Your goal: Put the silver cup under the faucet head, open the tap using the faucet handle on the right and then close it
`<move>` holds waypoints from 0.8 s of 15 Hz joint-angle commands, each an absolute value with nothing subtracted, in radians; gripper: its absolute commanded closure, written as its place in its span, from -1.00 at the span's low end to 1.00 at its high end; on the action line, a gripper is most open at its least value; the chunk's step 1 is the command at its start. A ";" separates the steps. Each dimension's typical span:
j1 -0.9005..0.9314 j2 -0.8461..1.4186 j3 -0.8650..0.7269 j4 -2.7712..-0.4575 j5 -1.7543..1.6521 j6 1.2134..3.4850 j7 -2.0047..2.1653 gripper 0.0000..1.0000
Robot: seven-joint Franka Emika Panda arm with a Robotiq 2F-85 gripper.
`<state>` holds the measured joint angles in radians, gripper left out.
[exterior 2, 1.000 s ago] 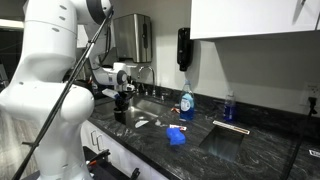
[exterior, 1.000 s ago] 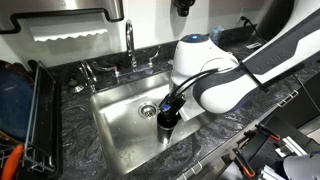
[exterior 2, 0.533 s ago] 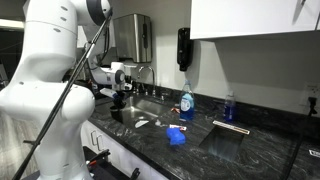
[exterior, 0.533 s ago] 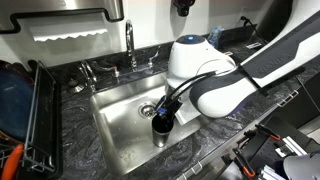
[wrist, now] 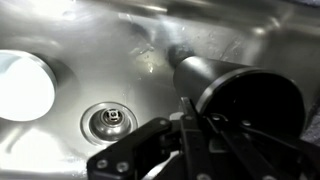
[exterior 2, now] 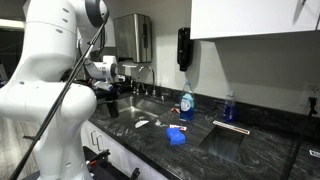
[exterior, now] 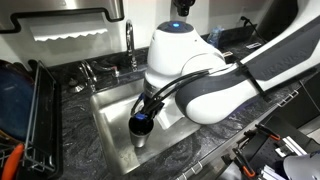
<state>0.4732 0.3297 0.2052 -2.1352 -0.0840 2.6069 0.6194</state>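
A dark wire dish rack (exterior: 35,115) stands at the far left of a black marbled countertop (exterior: 75,135). To its right is a stainless steel sink (exterior: 108,105), with a tall curved faucet (exterior: 130,42) rising at its back edge. The gripper (exterior: 143,116) points down into the front part of the basin, well forward of the faucet spout. Its jaws are closed on the rim of the silver cup (exterior: 140,138), which hangs upright just below them, low in the sink. To the right, the bulky white arm (exterior: 230,85) reaches in over the counter.

In the wrist view, a bright white round shape (wrist: 22,88) lies at the left and the drain (wrist: 108,121) sits beside it. Further right, the cup's dark mouth and metal side fill the view, with the black fingers (wrist: 130,155) pinched at its rim.
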 commanded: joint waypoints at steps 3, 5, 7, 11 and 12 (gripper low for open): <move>0.492 0.434 0.158 -1.977 -0.155 2.571 0.621 0.97; 0.482 0.465 0.141 -1.944 -0.149 2.556 0.612 0.97; 0.464 0.498 0.116 -1.911 -0.142 2.547 0.588 0.97; 0.458 0.556 0.064 -1.839 -0.136 2.537 0.592 0.97; 0.458 0.571 0.054 -1.820 -0.137 2.532 0.593 0.97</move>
